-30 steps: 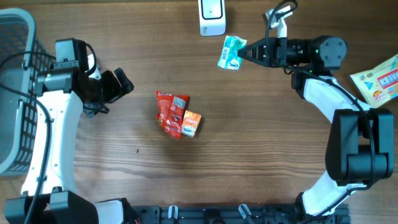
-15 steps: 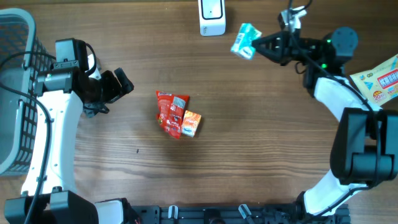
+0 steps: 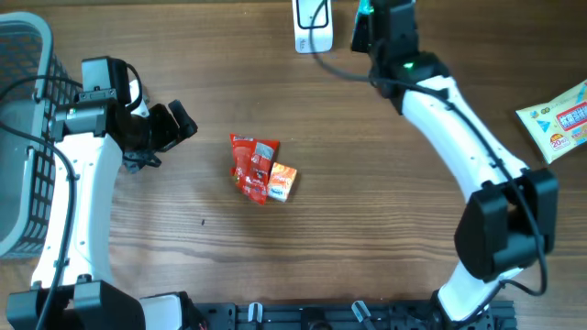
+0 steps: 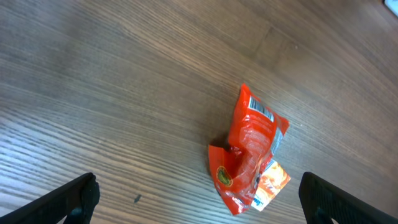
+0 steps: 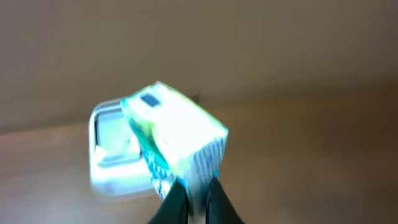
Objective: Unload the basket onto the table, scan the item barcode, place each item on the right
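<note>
The item is a teal and white packet (image 5: 177,134), blurred in the right wrist view, with my right gripper (image 5: 194,193) shut on its lower edge. Just behind and left of it stands the white barcode scanner (image 5: 109,155). From overhead the right gripper (image 3: 365,23) is at the table's far edge, right beside the scanner (image 3: 312,26), and only a sliver of the teal packet (image 3: 365,7) shows. My left gripper (image 3: 170,137) hovers open at the left, holding nothing. In its wrist view the black fingertips (image 4: 68,199) stand wide apart.
A red snack packet (image 3: 252,165) and a small orange packet (image 3: 282,181) lie touching mid-table, also seen as the red packet (image 4: 252,149) in the left wrist view. A grey wire basket (image 3: 18,137) stands at the left edge. A white and yellow pouch (image 3: 559,115) lies far right.
My right arm has swung left and toward the far edge, carrying the teal packet from right of the scanner to right beside it. The left arm has not moved.
</note>
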{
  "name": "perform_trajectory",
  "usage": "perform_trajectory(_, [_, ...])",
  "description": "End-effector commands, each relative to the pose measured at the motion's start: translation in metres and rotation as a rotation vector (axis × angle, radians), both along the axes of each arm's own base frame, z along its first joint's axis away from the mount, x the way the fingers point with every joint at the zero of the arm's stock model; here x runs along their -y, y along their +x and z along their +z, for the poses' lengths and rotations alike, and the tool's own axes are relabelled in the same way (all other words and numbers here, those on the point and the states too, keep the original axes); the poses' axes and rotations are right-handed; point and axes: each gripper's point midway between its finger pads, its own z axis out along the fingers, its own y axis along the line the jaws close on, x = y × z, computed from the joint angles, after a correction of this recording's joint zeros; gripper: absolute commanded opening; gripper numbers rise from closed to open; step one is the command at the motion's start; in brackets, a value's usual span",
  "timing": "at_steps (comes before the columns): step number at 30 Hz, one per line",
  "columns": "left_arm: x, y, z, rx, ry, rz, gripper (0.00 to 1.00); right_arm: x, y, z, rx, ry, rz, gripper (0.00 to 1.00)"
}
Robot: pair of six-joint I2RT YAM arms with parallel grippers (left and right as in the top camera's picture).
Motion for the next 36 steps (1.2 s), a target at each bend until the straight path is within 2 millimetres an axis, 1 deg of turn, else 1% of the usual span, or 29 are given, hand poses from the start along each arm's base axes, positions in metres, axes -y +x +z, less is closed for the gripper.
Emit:
perform_trajectory(1, [-0.003, 0.002, 0.003, 0.007, 0.003, 0.016, 1.00, -0.024, 0.018, -0.007, 0.087, -0.401, 0.012, 0.05])
perform_trajectory(2, [-0.003, 0.002, 0.003, 0.008, 0.003, 0.015, 1.00, -0.036, 0.021, -0.009, 0.117, -0.432, 0.023, 0.05])
perform_trajectory(3, [-0.003, 0.002, 0.003, 0.007, 0.003, 0.015, 1.00, -0.061, 0.026, -0.009, 0.181, -0.442, 0.047, 0.04])
perform_trajectory(7, [-0.003, 0.002, 0.003, 0.007, 0.003, 0.016, 1.00, -0.104, 0.048, 0.004, 0.264, -0.306, 0.102, 0.04])
perform_trajectory(8, [-0.003, 0.002, 0.003, 0.007, 0.003, 0.015, 1.00, -0.116, 0.054, 0.003, 0.265, -0.241, 0.135, 0.05])
perform_trajectory(9, [-0.003, 0.002, 0.003, 0.007, 0.003, 0.016, 1.00, -0.126, 0.058, -0.006, 0.256, -0.199, 0.168, 0.05])
perform_trajectory(10, [-0.003, 0.002, 0.003, 0.007, 0.003, 0.016, 1.00, -0.129, 0.060, -0.014, 0.256, -0.189, 0.176, 0.04])
perform_trajectory(12, [-0.003, 0.002, 0.003, 0.007, 0.003, 0.015, 1.00, -0.132, 0.065, -0.040, 0.236, -0.198, 0.180, 0.05])
perform_trajectory(13, [-0.003, 0.002, 0.003, 0.007, 0.003, 0.015, 1.00, -0.130, 0.067, -0.052, 0.219, -0.210, 0.170, 0.05])
perform_trajectory(14, [-0.003, 0.002, 0.003, 0.007, 0.003, 0.015, 1.00, -0.129, 0.068, -0.059, 0.211, -0.217, 0.163, 0.05])
perform_trajectory(15, [-0.003, 0.002, 0.003, 0.007, 0.003, 0.015, 1.00, -0.127, 0.069, -0.058, 0.216, -0.209, 0.157, 0.05])
perform_trajectory(17, [-0.003, 0.002, 0.003, 0.007, 0.003, 0.015, 1.00, -0.114, 0.075, -0.053, 0.234, -0.203, 0.117, 0.04])
perform_trajectory(18, [-0.003, 0.002, 0.003, 0.007, 0.003, 0.016, 1.00, -0.097, 0.076, -0.053, 0.226, -0.228, 0.047, 0.04])
perform_trajectory(19, [-0.003, 0.002, 0.003, 0.008, 0.003, 0.015, 1.00, -0.072, 0.074, -0.053, 0.210, -0.281, -0.069, 0.04])
perform_trajectory(20, [-0.003, 0.002, 0.003, 0.007, 0.003, 0.015, 1.00, -0.038, 0.068, -0.050, 0.193, -0.344, -0.225, 0.04])
perform_trajectory(21, [-0.003, 0.002, 0.003, 0.007, 0.003, 0.015, 1.00, 0.000, 0.061, -0.049, 0.159, -0.430, -0.376, 0.04])
perform_trajectory(22, [-0.003, 0.002, 0.003, 0.008, 0.003, 0.015, 1.00, 0.036, 0.055, -0.049, 0.110, -0.515, -0.480, 0.04])
perform_trajectory(23, [-0.003, 0.002, 0.003, 0.007, 0.003, 0.016, 1.00, 0.081, 0.048, -0.055, 0.015, -0.624, -0.569, 0.04])
perform_trajectory(24, [-0.003, 0.002, 0.003, 0.007, 0.003, 0.016, 1.00, 0.115, 0.042, -0.065, -0.083, -0.696, -0.606, 0.04])
perform_trajectory(25, [-0.003, 0.002, 0.003, 0.007, 0.003, 0.016, 1.00, 0.156, 0.032, -0.082, -0.217, -0.764, -0.630, 0.04])
perform_trajectory(26, [-0.003, 0.002, 0.003, 0.007, 0.003, 0.015, 1.00, 0.199, 0.017, -0.096, -0.323, -0.780, -0.683, 0.04])
perform_trajectory(28, [-0.003, 0.002, 0.003, 0.007, 0.003, 0.016, 1.00, 0.291, -0.029, -0.119, -0.502, -0.744, -0.848, 0.04])
perform_trajectory(29, [-0.003, 0.002, 0.003, 0.007, 0.003, 0.015, 1.00, 0.326, -0.053, -0.126, -0.564, -0.717, -0.924, 0.04])
perform_trajectory(30, [-0.003, 0.002, 0.003, 0.008, 0.003, 0.015, 1.00, 0.354, -0.071, -0.131, -0.613, -0.689, -0.974, 0.04])
perform_trajectory(31, [-0.003, 0.002, 0.003, 0.007, 0.003, 0.015, 1.00, 0.372, -0.082, -0.135, -0.645, -0.663, -1.000, 0.04])
perform_trajectory(33, [-0.003, 0.002, 0.003, 0.007, 0.003, 0.016, 1.00, 0.407, -0.103, -0.147, -0.709, -0.587, -1.026, 0.04])
perform_trajectory(34, [-0.003, 0.002, 0.003, 0.007, 0.003, 0.016, 1.00, 0.416, -0.109, -0.152, -0.727, -0.554, -1.026, 0.04])
perform_trajectory(35, [-0.003, 0.002, 0.003, 0.008, 0.003, 0.015, 1.00, 0.424, -0.113, -0.163, -0.744, -0.485, -1.006, 0.29])
perform_trajectory(36, [-0.003, 0.002, 0.003, 0.007, 0.003, 0.016, 1.00, 0.426, -0.114, -0.169, -0.758, -0.443, -0.988, 0.70])
